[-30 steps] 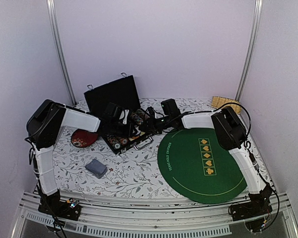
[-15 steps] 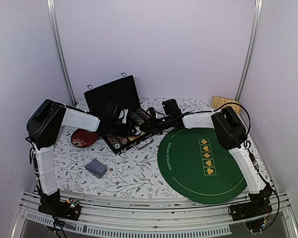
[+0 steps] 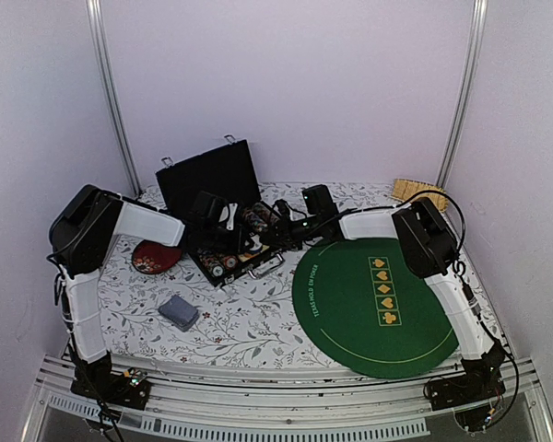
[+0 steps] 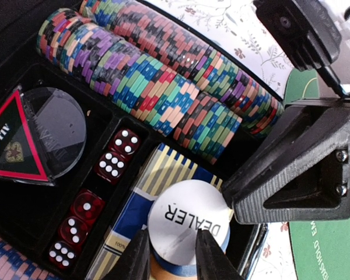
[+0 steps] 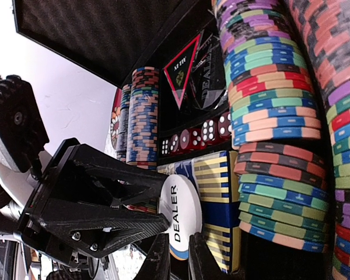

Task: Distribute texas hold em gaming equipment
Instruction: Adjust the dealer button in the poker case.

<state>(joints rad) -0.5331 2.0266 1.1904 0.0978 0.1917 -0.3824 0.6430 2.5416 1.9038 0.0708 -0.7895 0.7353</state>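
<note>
Left gripper (image 4: 171, 245) part open around the stack of button discs (image 4: 189, 216) — white one marked DEALER on top, right gripper (image 5: 179, 249) straddling the stack's edge, hold unclear, all inside the black case (image 3: 212, 180) beside rows of chips (image 4: 163, 81) — a folded cloth lying out on the table (image 3: 258, 318).

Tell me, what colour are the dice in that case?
Red dice with white dots; the left wrist view shows them best.

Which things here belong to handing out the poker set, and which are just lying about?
For the job: poker chips, DEALER button, green mat.

Lying about: dark-red dish, grey-blue folded cloth, woven piece at the back right, black case (only holds the set).
</note>
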